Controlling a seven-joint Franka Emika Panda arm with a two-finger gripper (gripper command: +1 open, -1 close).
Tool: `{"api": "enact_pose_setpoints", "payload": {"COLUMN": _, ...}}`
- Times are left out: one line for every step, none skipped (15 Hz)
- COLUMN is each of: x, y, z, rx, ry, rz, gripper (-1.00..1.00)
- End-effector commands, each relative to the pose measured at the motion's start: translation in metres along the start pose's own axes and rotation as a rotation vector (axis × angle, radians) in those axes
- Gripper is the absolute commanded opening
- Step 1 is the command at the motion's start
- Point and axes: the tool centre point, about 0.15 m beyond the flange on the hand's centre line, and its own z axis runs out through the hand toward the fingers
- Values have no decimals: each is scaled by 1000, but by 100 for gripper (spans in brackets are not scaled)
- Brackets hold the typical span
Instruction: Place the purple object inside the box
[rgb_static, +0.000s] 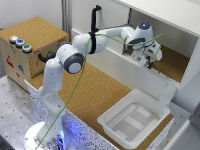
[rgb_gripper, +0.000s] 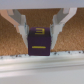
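The purple object (rgb_gripper: 39, 42), a dark purple cube with yellow marks, is held above the cork floor of a white shelf compartment. My gripper (rgb_gripper: 39, 34) straddles it, and its fingertips (rgb_gripper: 25, 31) press against the cube's two sides. In the exterior view the gripper (rgb_static: 147, 60) reaches down into that compartment at the upper right, and the hand hides the cube. The box (rgb_static: 107, 120), a shallow white tray with raised ribs on its floor, stands empty on the cork table near the front, well below and to the exterior view's left of the gripper.
The shelf's white front lip (rgb_gripper: 42, 67) runs just in front of the cube, and its roof (rgb_static: 165, 15) hangs above the hand. A cork-topped wooden crate (rgb_static: 35, 42) with coloured buttons stands at the exterior view's left. A green cable (rgb_static: 82, 75) trails along the arm.
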Motion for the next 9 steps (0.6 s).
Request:
{"api": "enact_pose_setpoints", "payload": {"x": -68, "y": 13, "z": -12, "rx": -30, "ry": -5, "rz": -73, "gripper": -100}}
{"api": "enact_pose_setpoints", "payload": {"x": -77, "y": 17, "z": -8, "rx": -40, "ry": -23, "rz": -81, "gripper": -100}}
{"api": "enact_pose_setpoints", "payload": {"x": -88, "y": 26, "z": -3, "rx": -36, "ry": -47, "rz": -67, "gripper": -100}}
{"api": "enact_pose_setpoints", "payload": {"x": -100, "y": 36, "z": 3, "rx": -52, "ry": -72, "rz": -52, "gripper": -100}}
{"api": "enact_pose_setpoints", "payload": {"x": -113, "y": 48, "z": 9, "rx": -62, "ry": -97, "rz": -36, "gripper": -100}}
{"api": "enact_pose_setpoints", "payload": {"x": -125, "y": 58, "z": 14, "rx": -63, "ry": -119, "rz": -25, "gripper": -100}}
{"api": "enact_pose_setpoints", "payload": {"x": -139, "y": 68, "z": 20, "rx": -70, "ry": -139, "rz": -19, "gripper": -100}}
{"api": "enact_pose_setpoints", "payload": {"x": -152, "y": 77, "z": 26, "rx": -72, "ry": -168, "rz": -14, "gripper": -100}}
{"api": "enact_pose_setpoints", "payload": {"x": -167, "y": 84, "z": 33, "rx": -72, "ry": -194, "rz": -11, "gripper": -100}}
